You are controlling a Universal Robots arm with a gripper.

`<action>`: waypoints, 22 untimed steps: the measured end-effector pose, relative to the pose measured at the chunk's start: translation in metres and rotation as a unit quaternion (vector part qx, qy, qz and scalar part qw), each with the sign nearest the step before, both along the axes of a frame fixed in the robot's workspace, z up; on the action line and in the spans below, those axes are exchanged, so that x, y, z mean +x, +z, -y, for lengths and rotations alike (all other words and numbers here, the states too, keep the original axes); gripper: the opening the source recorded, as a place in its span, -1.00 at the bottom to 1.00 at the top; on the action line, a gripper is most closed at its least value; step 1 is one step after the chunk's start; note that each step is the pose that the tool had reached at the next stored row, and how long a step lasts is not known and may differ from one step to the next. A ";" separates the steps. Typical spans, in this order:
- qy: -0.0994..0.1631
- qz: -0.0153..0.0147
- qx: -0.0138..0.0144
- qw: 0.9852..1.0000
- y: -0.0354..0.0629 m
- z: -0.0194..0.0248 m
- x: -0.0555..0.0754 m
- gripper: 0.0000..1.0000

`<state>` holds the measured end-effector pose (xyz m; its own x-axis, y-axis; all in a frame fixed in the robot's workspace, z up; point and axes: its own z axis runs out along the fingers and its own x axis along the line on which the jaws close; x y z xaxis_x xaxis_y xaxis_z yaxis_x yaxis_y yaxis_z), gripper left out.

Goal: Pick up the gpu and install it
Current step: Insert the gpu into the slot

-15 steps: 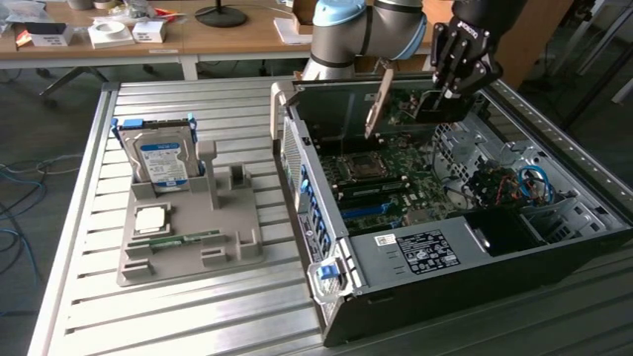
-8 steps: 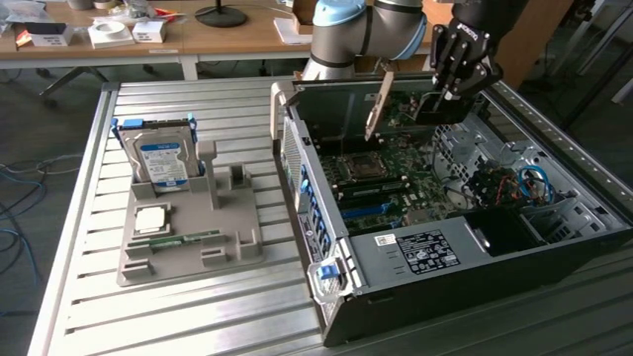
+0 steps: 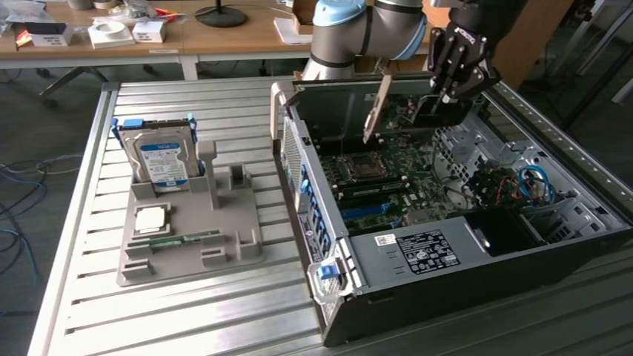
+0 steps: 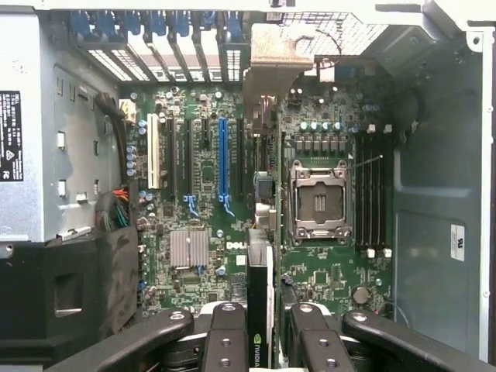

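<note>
One open computer case (image 3: pixel 416 311) lies on its side on the slatted metal bench (image 3: pixel 198 326), with one green motherboard (image 3: pixel 396 167) exposed inside. Toward the exterior view's left sits one grey holder tray (image 3: pixel 188 259). It carries three parts: one hard drive (image 3: pixel 161 159) with a blue label standing upright, one square silver processor chip (image 3: pixel 148 217) lying flat, and one narrow green memory stick (image 3: pixel 183 239) just beside the chip.

There is one arm with one black end effector (image 3: pixel 445 100), which hangs above the case's opening, near its rear wall. It is clamped on the one gpu (image 3: pixel 376 107), which stands on edge with its tan bracket slanting down toward the motherboard.

In the wrist view the gpu (image 4: pixel 261 271) appears edge-on, pinched between the fingers (image 4: pixel 225 341) of the end effector (image 4: pixel 266 322) and running away from them toward the case's rear slots. It lies between one blue expansion slot (image 4: pixel 224 167) and the one processor socket (image 4: pixel 318 201). One white slot (image 4: pixel 153 159) lies beyond the blue one. The card's lower edge does not yet touch the board.
</note>
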<state>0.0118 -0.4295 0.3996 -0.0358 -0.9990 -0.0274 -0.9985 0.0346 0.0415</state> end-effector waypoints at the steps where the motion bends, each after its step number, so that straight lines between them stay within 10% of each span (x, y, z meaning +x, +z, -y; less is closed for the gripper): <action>1: 0.001 0.000 0.000 1.000 -0.0006 0.0002 -0.001 -0.47; 22: 0.027 0.000 0.000 1.000 -0.0113 0.0049 -0.012 -0.47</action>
